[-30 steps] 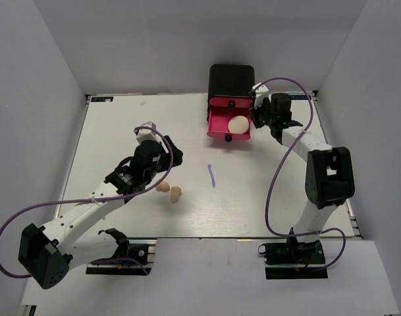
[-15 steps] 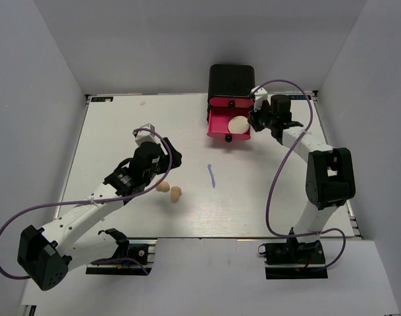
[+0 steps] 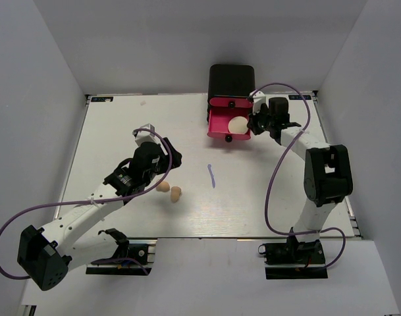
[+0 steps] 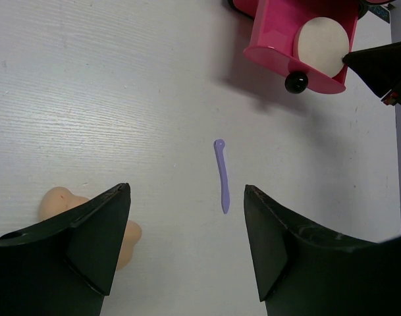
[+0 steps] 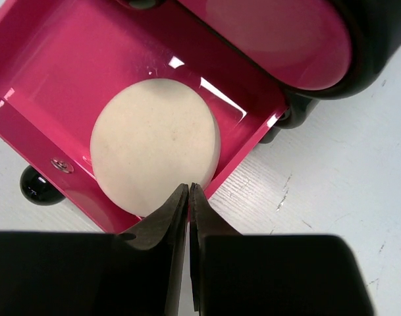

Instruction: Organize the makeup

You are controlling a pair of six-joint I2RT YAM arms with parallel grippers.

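Hovering at the right wall of the open pink drawer [image 3: 218, 122], the right gripper [image 5: 188, 188] is pressing its fingers together on nothing, just beside the puff [image 5: 154, 145] lying in that drawer by the far box [image 3: 231, 80]. The left gripper [image 4: 186, 189] is hanging open over the table [image 3: 121, 125]. The stick [image 4: 221, 174] is lying right of the two sponges [image 3: 168, 190], which are sitting side by side under it.

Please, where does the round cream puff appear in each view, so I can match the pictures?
Top external: round cream puff in the open pink drawer, upper middle, slightly right.
Left wrist: puff at the top right, in that drawer.
Right wrist: puff at centre left, filling much of the drawer.
Shared landmark: the drawer's black knob, in all three views.
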